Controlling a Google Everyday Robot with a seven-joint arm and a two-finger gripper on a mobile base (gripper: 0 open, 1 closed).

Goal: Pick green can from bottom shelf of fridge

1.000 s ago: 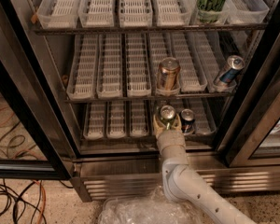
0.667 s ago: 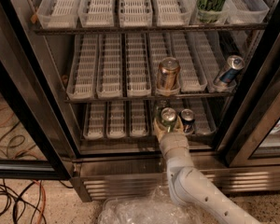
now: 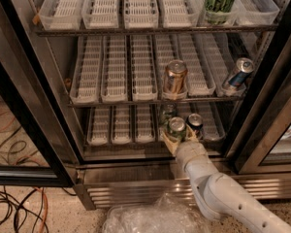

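In the camera view the fridge (image 3: 136, 186) stands open. My gripper (image 3: 177, 136) reaches up from the lower right to the front of the bottom shelf (image 3: 121, 126). Its tan fingers (image 3: 168, 141) are shut on the green can (image 3: 176, 127), whose silver top faces the camera. That can sits at the front end of its white tray. A second can just like it (image 3: 168, 111) stands right behind in the same lane. A dark can (image 3: 195, 122) stands close on the right, almost touching the gripper.
On the middle rack stand a copper can (image 3: 175, 77) and a tilted blue can (image 3: 237, 73); a tall green-and-black can (image 3: 220, 2) is on the top rack. Black door frames (image 3: 31, 130) flank the opening. Cables (image 3: 14, 210) and a plastic bag (image 3: 150, 218) lie on the floor.
The gripper and the green can have shifted slightly toward the shelf's front edge. The other cans have not moved.
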